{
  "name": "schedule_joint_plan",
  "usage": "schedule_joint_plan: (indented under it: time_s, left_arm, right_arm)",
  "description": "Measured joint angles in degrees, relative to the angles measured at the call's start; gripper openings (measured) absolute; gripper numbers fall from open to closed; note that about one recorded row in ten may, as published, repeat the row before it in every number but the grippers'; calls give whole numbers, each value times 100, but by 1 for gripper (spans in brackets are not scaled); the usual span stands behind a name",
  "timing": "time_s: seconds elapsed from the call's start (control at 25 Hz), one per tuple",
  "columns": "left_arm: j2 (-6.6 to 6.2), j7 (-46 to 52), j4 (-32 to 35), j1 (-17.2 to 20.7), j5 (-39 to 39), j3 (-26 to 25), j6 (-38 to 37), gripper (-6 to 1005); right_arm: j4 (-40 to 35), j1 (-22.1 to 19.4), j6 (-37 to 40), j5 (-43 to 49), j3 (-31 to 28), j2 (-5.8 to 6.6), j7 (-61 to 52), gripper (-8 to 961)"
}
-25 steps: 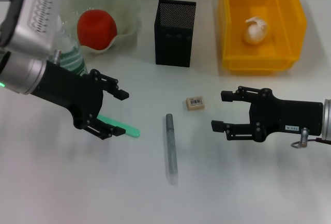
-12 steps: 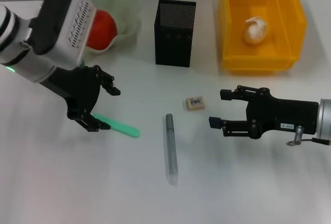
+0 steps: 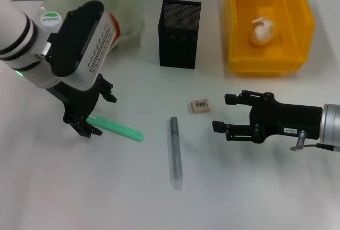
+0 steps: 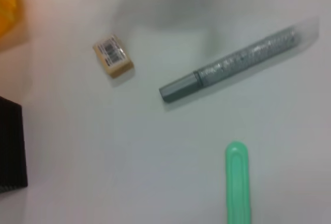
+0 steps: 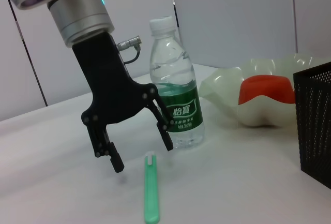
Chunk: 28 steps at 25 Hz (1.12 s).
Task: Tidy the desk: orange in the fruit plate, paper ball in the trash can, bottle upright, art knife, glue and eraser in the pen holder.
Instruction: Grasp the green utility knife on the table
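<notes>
The green art knife [image 3: 119, 129] lies flat on the desk, and my left gripper [image 3: 98, 114] hangs open over its left end; the same gripper [image 5: 143, 154] shows open just above the knife [image 5: 150, 190] in the right wrist view. My right gripper [image 3: 223, 113] is open just right of the beige eraser [image 3: 200, 105]. The grey glue stick [image 3: 176, 153] lies in the middle. The bottle [image 5: 176, 94] stands upright behind the left gripper. The orange [image 5: 266, 89] sits in the fruit plate [image 5: 227, 87]. The paper ball [image 3: 263, 31] is in the yellow trash can [image 3: 236, 28].
The black mesh pen holder [image 3: 179, 26] stands at the back centre, between the fruit plate [image 3: 130, 7] and the trash can. In the head view my left arm hides most of the bottle and most of the orange [image 3: 115, 24]. The left wrist view shows the eraser [image 4: 113, 57], glue stick [image 4: 238, 63] and knife [image 4: 238, 182].
My left arm has swung round and its gripper has shifted left along the knife to its left end. The right gripper has crept slightly left toward the eraser.
</notes>
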<state>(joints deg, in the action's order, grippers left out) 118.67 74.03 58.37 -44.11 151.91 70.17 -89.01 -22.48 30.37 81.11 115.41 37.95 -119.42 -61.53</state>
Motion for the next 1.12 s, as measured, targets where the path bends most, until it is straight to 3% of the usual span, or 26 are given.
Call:
schedule_joint_plan:
  time_s: [0.2,0.52,0.72,1.12]
  left_arm:
    - [4,-32,74,-17,157,302,158,772]
    - [12,2,-8,-79,298,589,271,605]
    - [19,113,-43,-118,407,713,279,406]
    - [37,221,-225,-163,427,974,451,409]
  right_arm:
    - [26,5,-41,-1,-11,-6,13,823]
    - [33,3,-52,-1,-24,-11,16,823]
    - [33,-4,-59,-1,-16,-11,77,823]
    - [78,-5,-62,-1,-3,-11,93,823]
